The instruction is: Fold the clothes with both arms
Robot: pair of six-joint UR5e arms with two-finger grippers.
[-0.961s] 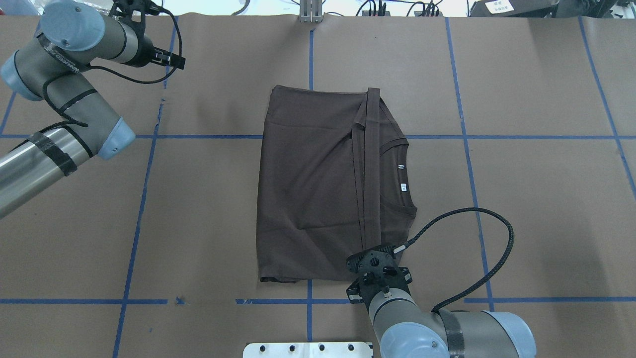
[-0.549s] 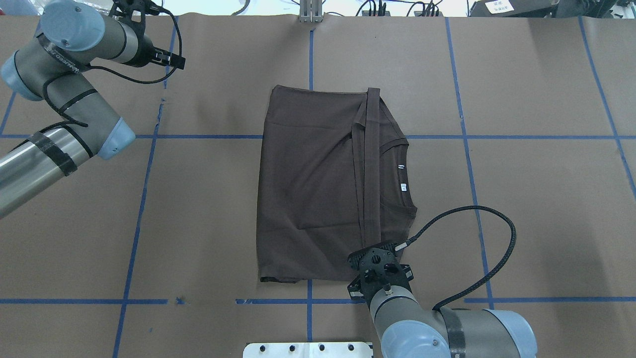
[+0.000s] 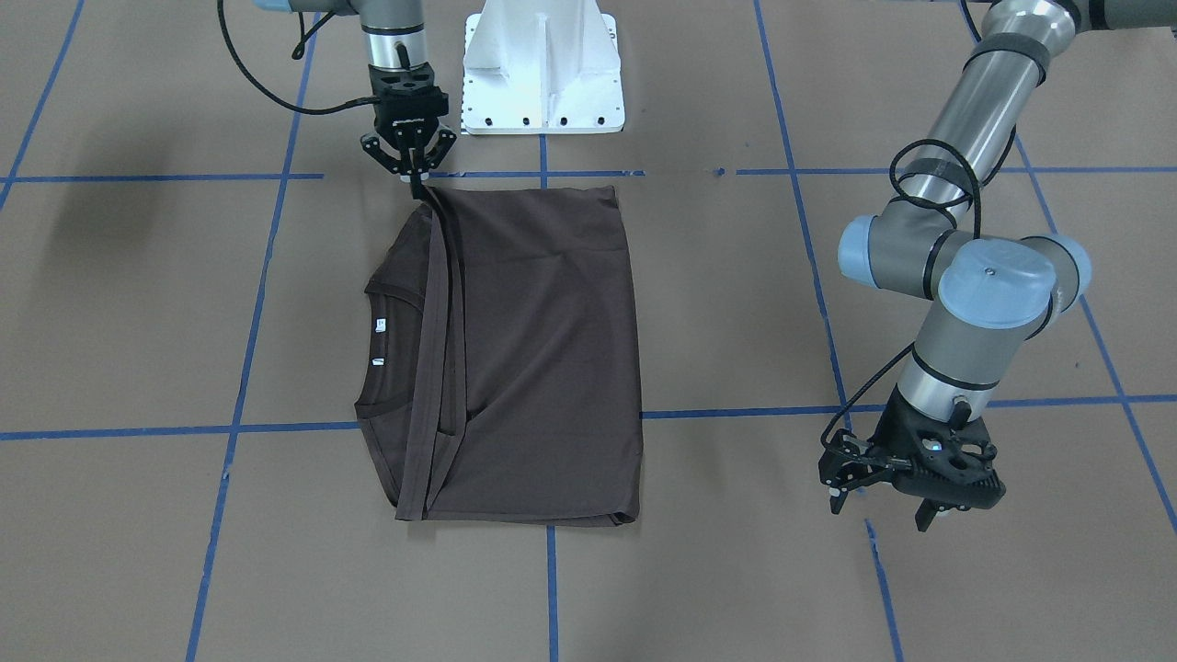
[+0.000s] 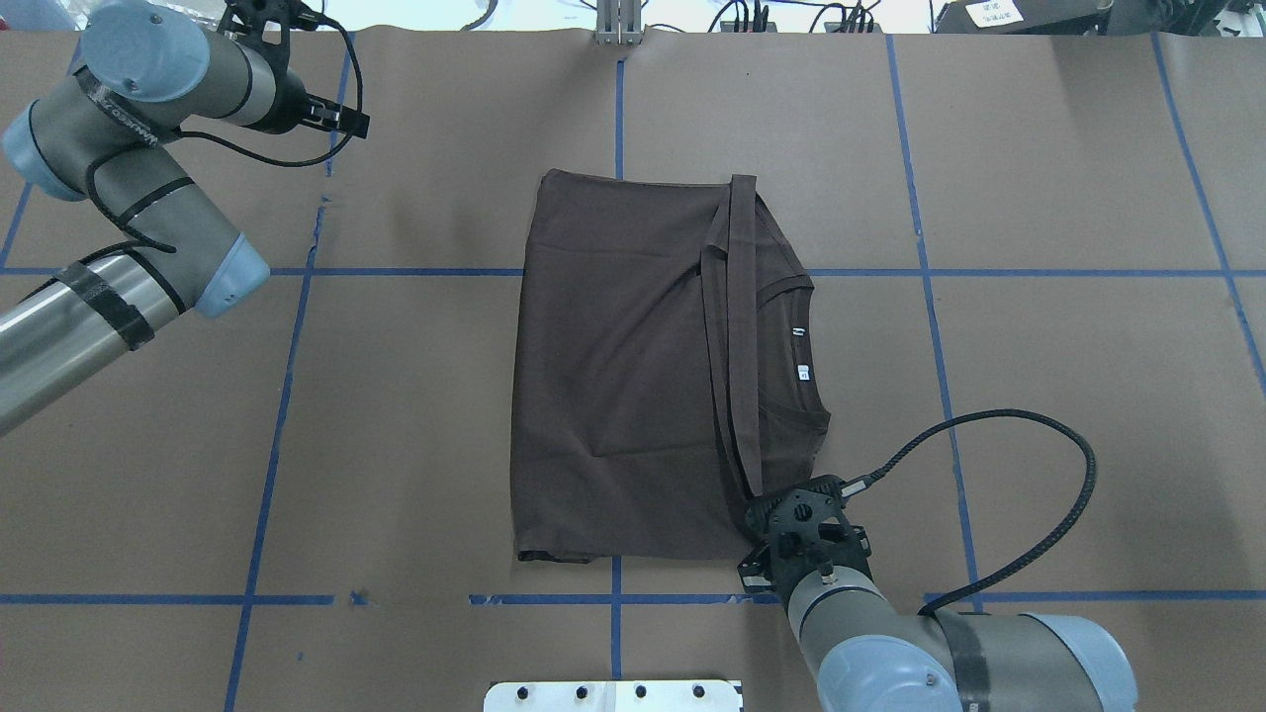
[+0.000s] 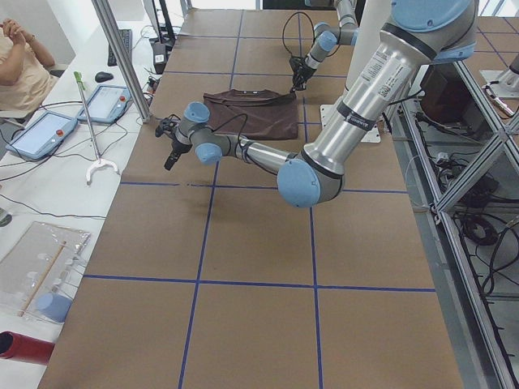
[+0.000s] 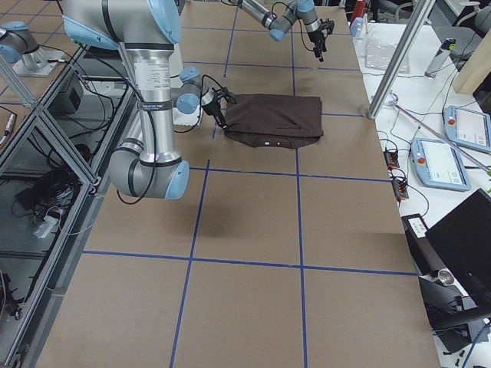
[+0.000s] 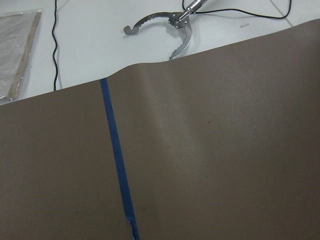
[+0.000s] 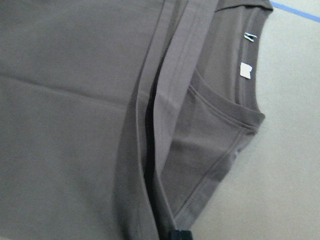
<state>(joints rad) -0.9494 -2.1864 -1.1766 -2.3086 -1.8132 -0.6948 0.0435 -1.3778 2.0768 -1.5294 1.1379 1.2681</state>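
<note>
A dark brown T-shirt lies folded in a rectangle at the table's middle. Its ribbed collar and white labels show on the robot's right side. A folded hem strip runs along the fold. My right gripper is at the near right corner, shut on the near end of that strip; in the right wrist view a black fingertip meets the cloth at the bottom edge. My left gripper hangs open over bare paper, far left of the shirt, near the table's far edge.
The white pedestal base stands just behind the right gripper. Blue tape lines cross the brown paper. Beyond the far edge lies a metal reacher tool. A person sits off the table's far side.
The right gripper has moved to the robot's right, drawing the near end of the hem strip with it. The left arm has stayed still.
</note>
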